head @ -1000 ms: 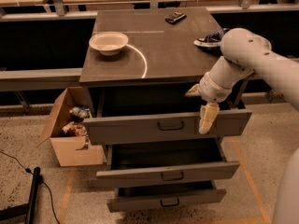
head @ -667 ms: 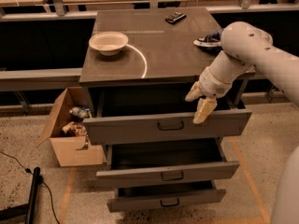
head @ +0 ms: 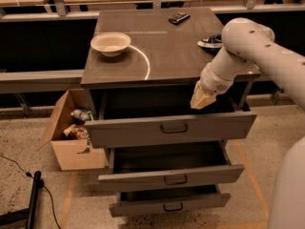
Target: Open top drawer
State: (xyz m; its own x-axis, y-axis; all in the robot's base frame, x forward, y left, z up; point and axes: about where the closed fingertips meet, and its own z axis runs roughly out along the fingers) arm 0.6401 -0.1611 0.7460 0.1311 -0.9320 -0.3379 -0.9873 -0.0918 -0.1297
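Camera view: top drawer is pulled well out from under the bench. Its cavity is dark, so I can't tell what's inside. Its front panel is the tallest of the three, with a small dark handle at centre.

Gripper hangs over the right half of the open drawer, behind the front panel and just below the bench edge. It's up and to the right of the handle, not touching it. The jaws are closing but not yet shut, with nothing pinched between them. The white arm comes in from the right, crossing the bench's right front corner.

Middle drawer and bottom drawer are also out, each with a shallower front.

On the bench:
- pale bowl, left side
- small dark device near the back edge
- dark shoe-like item on the right, partly hidden by the arm
- thin white arc mark next to the bowl

Floor, left of the drawers: open cardboard box with odds and ends in it. A black pole and a thin cable are at far left.
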